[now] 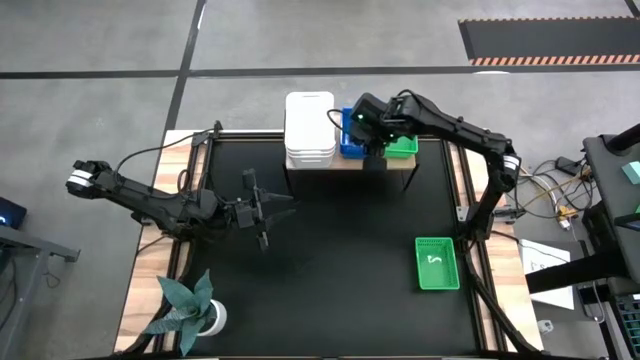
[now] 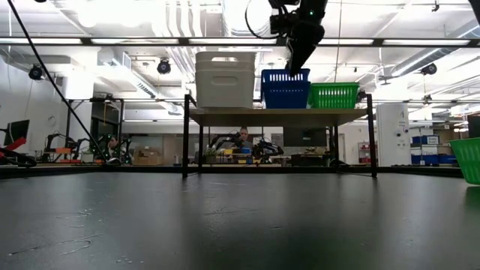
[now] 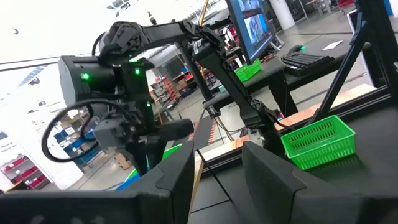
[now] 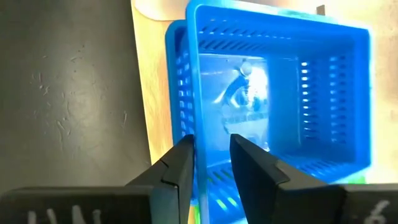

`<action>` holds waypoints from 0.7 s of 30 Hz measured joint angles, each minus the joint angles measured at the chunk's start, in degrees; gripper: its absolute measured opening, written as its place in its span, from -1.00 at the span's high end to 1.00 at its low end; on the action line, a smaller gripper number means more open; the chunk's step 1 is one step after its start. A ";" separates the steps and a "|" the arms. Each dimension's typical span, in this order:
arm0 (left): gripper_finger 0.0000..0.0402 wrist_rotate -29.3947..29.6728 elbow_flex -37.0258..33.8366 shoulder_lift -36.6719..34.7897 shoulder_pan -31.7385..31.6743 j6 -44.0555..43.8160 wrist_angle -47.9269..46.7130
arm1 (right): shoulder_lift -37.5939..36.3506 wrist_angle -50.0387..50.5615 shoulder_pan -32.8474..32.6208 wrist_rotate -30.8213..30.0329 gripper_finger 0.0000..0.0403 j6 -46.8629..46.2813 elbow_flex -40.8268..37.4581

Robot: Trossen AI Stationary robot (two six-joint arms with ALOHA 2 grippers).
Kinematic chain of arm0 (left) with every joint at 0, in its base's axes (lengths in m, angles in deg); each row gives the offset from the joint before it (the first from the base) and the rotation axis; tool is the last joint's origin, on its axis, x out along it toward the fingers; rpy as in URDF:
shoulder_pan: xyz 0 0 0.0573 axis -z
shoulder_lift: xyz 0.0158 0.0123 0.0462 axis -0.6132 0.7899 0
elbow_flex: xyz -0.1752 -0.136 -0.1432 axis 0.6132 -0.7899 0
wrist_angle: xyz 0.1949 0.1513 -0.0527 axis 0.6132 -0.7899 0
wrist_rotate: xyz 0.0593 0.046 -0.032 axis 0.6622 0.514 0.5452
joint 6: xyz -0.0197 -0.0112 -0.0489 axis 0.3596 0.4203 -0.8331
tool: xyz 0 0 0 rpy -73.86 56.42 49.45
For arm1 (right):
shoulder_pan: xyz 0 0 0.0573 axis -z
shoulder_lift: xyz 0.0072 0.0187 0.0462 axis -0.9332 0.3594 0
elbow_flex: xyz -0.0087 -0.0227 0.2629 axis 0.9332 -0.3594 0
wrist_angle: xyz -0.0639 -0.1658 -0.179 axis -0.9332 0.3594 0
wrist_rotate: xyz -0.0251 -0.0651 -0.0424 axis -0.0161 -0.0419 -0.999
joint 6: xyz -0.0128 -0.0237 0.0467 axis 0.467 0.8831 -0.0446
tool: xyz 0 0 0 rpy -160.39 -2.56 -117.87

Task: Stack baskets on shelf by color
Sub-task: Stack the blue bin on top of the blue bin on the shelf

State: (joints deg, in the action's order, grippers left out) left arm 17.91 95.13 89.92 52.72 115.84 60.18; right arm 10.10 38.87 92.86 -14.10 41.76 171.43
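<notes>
The light-wood shelf (image 1: 350, 165) stands at the table's far edge. On it sit a white basket stack (image 1: 310, 128), a blue basket stack (image 1: 348, 142) and a green basket (image 1: 404, 148). In the low view they show as white (image 2: 225, 79), blue (image 2: 285, 88) and green (image 2: 334, 95). My right gripper (image 4: 211, 158) hangs over the blue stack, pointing down, open around the top blue basket's wall. Another green basket (image 1: 437, 262) lies flat on the table's right side. My left gripper (image 1: 262, 213) hovers open over the table's left-middle and touches nothing. My right gripper straddles the top blue basket's wall (image 4: 194, 124) on the side toward the table's near edge, close to the corner beside the green basket. One finger is inside the basket and one outside, coming from above. The basket sits nested level in the blue one below it.
A potted green plant (image 1: 190, 305) stands at the table's near left corner. The black tabletop (image 1: 340, 260) is bare between the shelf and the near edge. Cables and equipment lie beyond the right edge. A person sits far off behind the shelf (image 2: 241, 139).
</notes>
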 joint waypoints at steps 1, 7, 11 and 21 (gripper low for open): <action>0.40 0.00 0.00 0.00 0.00 0.00 0.01 | 0.00 0.60 0.00 -0.04 0.52 0.00 0.68; 0.40 0.00 0.00 0.00 0.00 -0.02 0.01 | -0.10 2.47 -0.01 -0.17 0.52 -1.11 5.01; 0.40 0.00 0.00 0.00 0.00 -0.02 0.01 | -0.12 2.88 -0.02 -0.19 0.59 -1.04 6.97; 0.40 -0.01 0.00 0.00 0.00 -0.02 0.01 | -0.11 3.38 -0.02 -0.11 0.82 -1.85 3.83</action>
State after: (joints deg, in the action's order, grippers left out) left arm 17.90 95.13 89.92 52.72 115.81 60.19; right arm 10.00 42.25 92.84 -14.20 39.91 175.26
